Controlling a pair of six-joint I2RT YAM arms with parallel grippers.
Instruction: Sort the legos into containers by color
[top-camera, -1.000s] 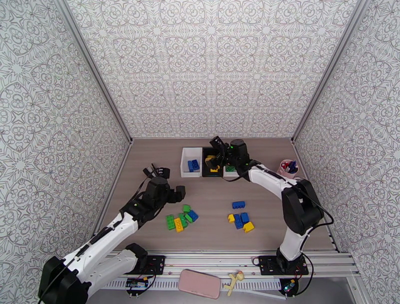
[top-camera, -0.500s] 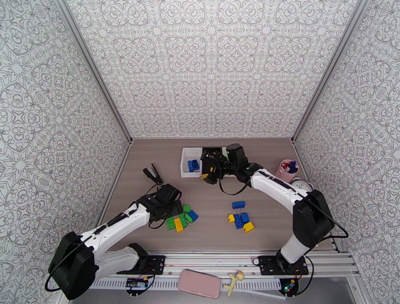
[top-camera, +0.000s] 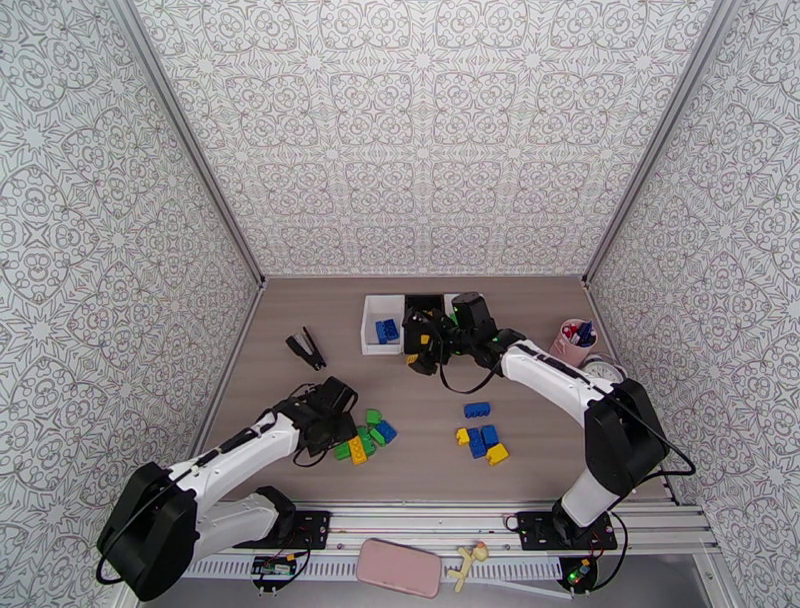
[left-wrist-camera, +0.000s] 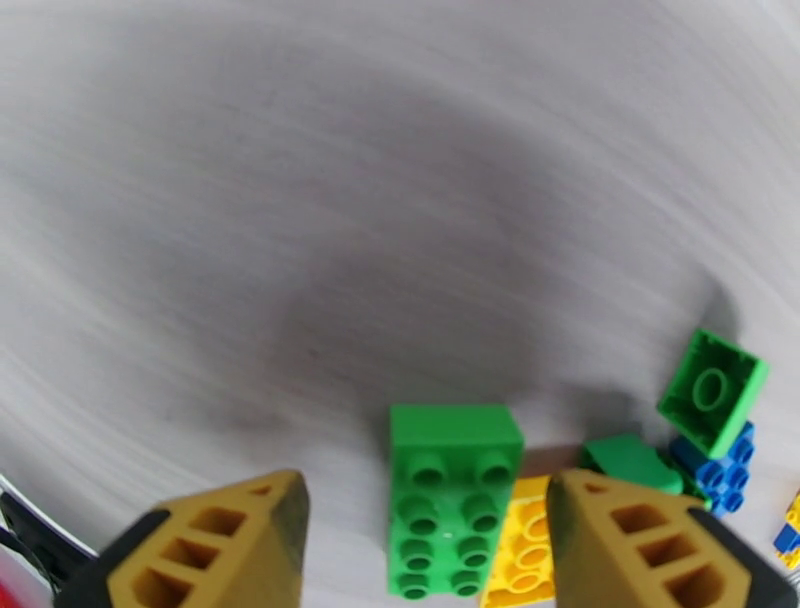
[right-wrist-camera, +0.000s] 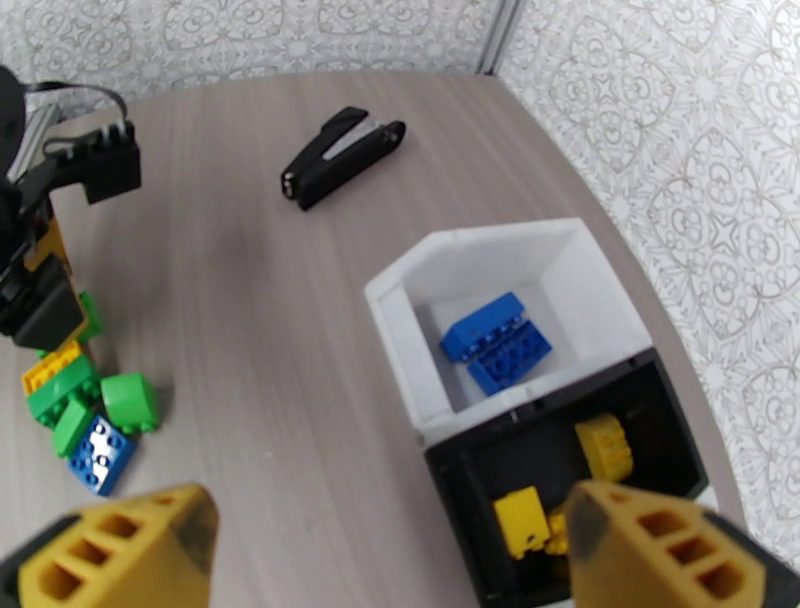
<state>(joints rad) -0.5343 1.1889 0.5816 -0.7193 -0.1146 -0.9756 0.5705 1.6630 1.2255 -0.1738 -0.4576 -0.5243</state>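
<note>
1. Left gripper (left-wrist-camera: 425, 500) hung low over the desk (left-wrist-camera: 300, 200), jaws spread wide, nothing held.
2. Green brick (left-wrist-camera: 455, 510), a two-by-four with studs up, lay flat directly below, between the fingers and slightly toward the right one.
3. Its long axis pointed away from the wrist, crosswise to the line joining the fingers. Closing would pinch the short width. Judged that no wrist turn was needed, only a straight drop.
4. Yellow brick (left-wrist-camera: 520, 545) sat against the green one's right flank, seemingly touching. The right finger looked likely to land on it or shove it; this was the main risk.
5. From above, the left gripper (top-camera: 335, 420) stood at the left edge of the near-left pile (top-camera: 365, 438), so this arm was plainly the nearer.
6. Right gripper (right-wrist-camera: 385, 540) was also wide open and empty, by the near side of the black bin (right-wrist-camera: 665, 400), which held yellow pieces. The white bin (right-wrist-camera: 600, 280) beside it held blue. Both were well apart from the green brick.
7. A blue-and-yellow cluster (top-camera: 480, 435) lay nearer the right arm.
</note>
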